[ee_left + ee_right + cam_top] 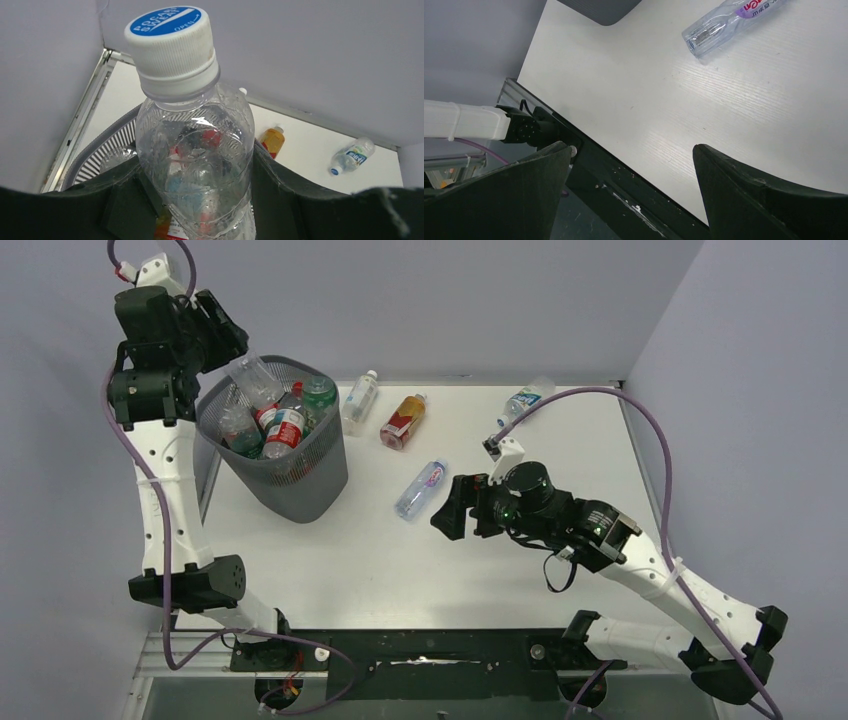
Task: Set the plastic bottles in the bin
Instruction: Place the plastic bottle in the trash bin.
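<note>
Ribbed white cap [172,50] tops a clear rounded bottle [200,165].

Passage: bare near table [340,570] ahead of my right gripper [445,515]; obstacles: bin [300,490] at far left, four bottles [420,488] lying scattered beyond.

**A robotics lab test cell, set up as an enclosed bench**

A bare white laminate tabletop [500,570] is closed in at the back and both sides by plain grey panels [450,300]. Two black-and-white jointed robot arms, one at the left [165,480] and one at the right [650,575], are mounted on a black metal rail [440,650] at the near edge. Loose purple cables [663,490] are strung along them. Only a dark grey mesh bin [300,485] and small plastic bottles [420,488] are set out on the tabletop.
</note>
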